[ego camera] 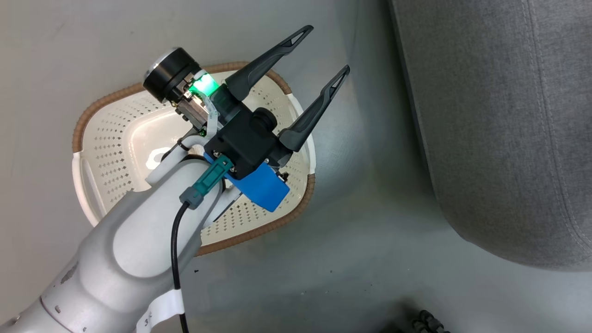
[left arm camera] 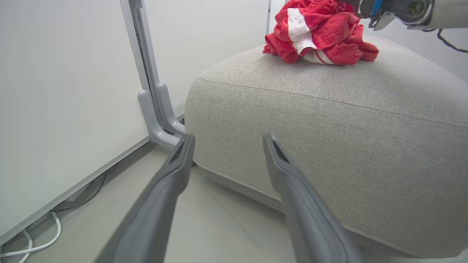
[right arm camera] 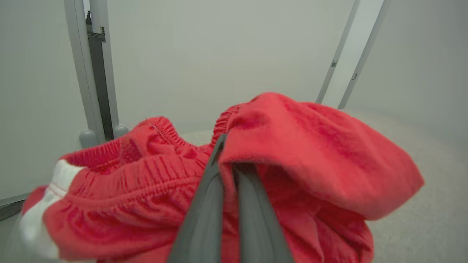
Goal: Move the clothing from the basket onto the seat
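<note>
The basket (ego camera: 107,99) stands on the floor under my left arm, and the part of its inside that I see holds nothing. My left gripper (ego camera: 326,49) hovers open above its right rim, with nothing between the fingers, pointing at the side of the seat (left arm camera: 329,120). The seat (ego camera: 508,115) lies to the basket's right. The red clothing (left arm camera: 318,33) sits bunched on top of the seat, white trim showing. My right gripper (right arm camera: 228,164) is shut on a fold of the clothing (right arm camera: 292,146), beside the shorts' elastic waistband (right arm camera: 153,171).
A grey metal post with curved feet (left arm camera: 155,95) stands against the white wall panel, left of the seat. A white cable (left arm camera: 36,244) lies on the floor by the wall. Grey floor (ego camera: 360,259) runs between basket and seat.
</note>
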Tool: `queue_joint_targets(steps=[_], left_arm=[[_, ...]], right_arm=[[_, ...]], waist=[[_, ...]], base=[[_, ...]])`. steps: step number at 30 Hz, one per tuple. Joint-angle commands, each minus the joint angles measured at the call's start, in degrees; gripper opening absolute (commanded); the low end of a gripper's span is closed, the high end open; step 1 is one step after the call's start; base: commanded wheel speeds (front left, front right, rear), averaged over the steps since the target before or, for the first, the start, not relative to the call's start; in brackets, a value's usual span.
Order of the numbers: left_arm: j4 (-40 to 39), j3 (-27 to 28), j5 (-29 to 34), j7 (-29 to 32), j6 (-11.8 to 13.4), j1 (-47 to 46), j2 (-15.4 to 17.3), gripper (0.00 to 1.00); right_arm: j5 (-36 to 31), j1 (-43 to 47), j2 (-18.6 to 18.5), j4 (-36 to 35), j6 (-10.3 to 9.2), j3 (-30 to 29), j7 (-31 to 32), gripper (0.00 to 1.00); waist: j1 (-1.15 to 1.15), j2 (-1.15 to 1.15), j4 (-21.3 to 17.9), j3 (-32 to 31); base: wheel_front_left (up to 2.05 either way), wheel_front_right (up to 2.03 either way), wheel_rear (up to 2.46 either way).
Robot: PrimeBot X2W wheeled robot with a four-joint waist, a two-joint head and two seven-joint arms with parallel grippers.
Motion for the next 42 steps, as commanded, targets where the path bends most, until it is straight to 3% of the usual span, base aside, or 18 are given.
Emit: queue_joint_targets(steps=[1,5,6,7,19,31,42], left_arm=[[-0.1,-0.1,-0.2,-0.2,0.4,-0.8,0.0,1.0],[0.3,0.1,-0.3,-0.4,0.6,-0.5,0.0,1.0],[0.4,0.1,-0.3,-0.4,0.7,-0.3,0.0,1.0],[0.6,0.2,-0.4,-0.5,0.8,0.1,-0.1,1.0],[0.6,4.4,-2.5,-0.7,2.3,7.4,-2.8,1.0],[0.0,17.9,-3.1,-0.7,4.3,20.6,-4.7,1.0],[-0.1,30.1,-0.9,-0.7,4.1,32.2,-7.6,1.0]], right_arm=[[-0.3,1.0,0.3,0.5,-0.01,-0.6,0.0,0.0],[0.4,2.7,1.0,0.0,-0.01,-1.5,0.0,0.0],[0.5,3.5,1.3,-0.4,-0.01,-1.7,0.0,0.39],[0.7,4.5,1.6,-0.4,-0.01,-1.6,0.0,1.0],[3.1,23.8,4.4,-10.4,-0.01,3.5,0.0,1.0],[6.4,37.8,5.6,-23.2,-0.01,17.1,0.0,1.0],[7.2,46.7,9.1,-27.6,-0.01,25.7,0.0,1.0]], waist=[[-0.01,0.0,0.3,0.0],[-0.01,0.0,0.5,-0.6],[-0.01,0.0,0.5,-1.1],[-0.01,0.0,0.5,-1.7],[-0.01,0.0,0.4,-14.9],[-0.01,0.0,4.3,-28.9],[-0.01,0.0,9.0,-37.5]], base=[[0.0,0.0,0.0],[0.0,0.0,0.0],[0.0,0.0,0.0],[0.0,0.0,0.0],[0.0,0.0,0.0],[0.0,0.0,0.0],[0.0,0.0,0.0]])
